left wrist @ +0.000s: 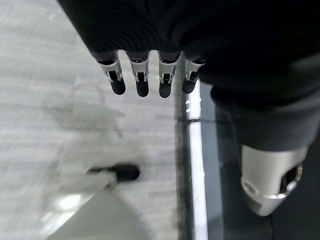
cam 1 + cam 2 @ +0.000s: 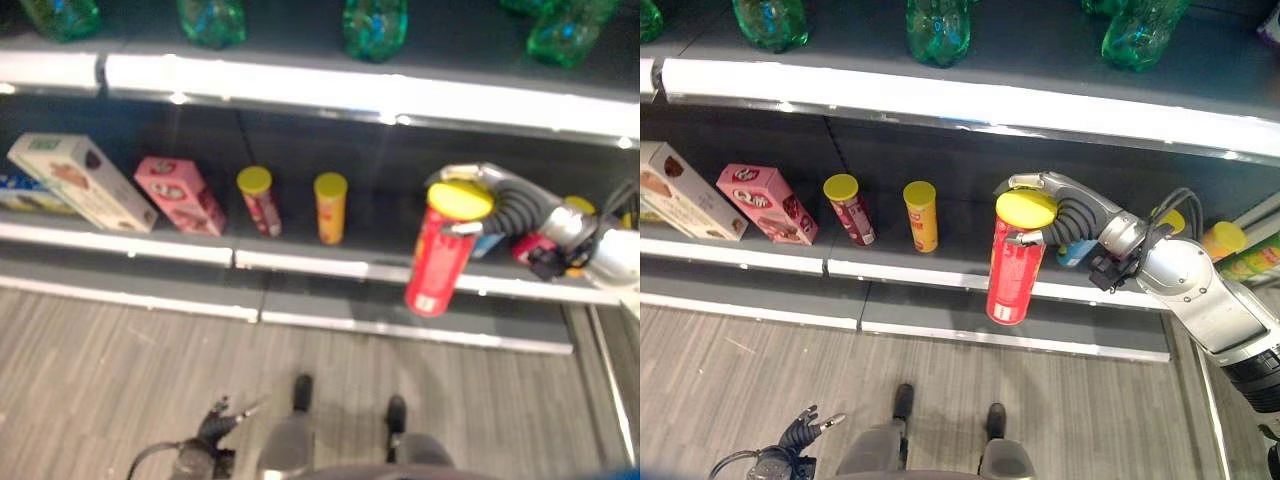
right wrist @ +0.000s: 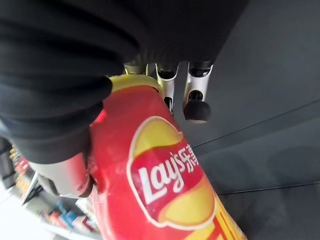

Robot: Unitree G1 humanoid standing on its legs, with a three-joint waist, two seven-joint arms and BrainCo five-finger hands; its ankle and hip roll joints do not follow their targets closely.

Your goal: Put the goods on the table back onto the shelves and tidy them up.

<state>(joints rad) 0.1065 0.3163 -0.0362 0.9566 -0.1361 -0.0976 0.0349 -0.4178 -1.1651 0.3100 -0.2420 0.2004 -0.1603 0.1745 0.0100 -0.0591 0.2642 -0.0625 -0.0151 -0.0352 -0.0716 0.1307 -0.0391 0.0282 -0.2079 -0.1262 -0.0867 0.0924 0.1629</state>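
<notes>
Right wrist view: the right hand (image 3: 75,100) has its fingers (image 3: 196,107) and thumb curled round the top of a red can (image 3: 160,185) with a yellow lid, gripping it just below the lid. In the right eye view that can (image 2: 1015,262) hangs upright, slightly tilted, in front of the middle shelf (image 2: 940,275), its base below the shelf's front edge. The left hand (image 1: 150,75) hangs low over the floor, fingers straight and relaxed, holding nothing. Risks, as I judge them: the grip sits high, so the long can may swing or slip; its base could strike the shelf lip if not lifted first; and setting it down carelessly could knock the neighbours. On the shelf stand two small yellow-lidded cans, a maroon can (image 2: 849,209) and an orange can (image 2: 922,216), plus a pink box (image 2: 768,203) and a white box (image 2: 680,195). Above, four green bottles (image 2: 937,28) show.
</notes>
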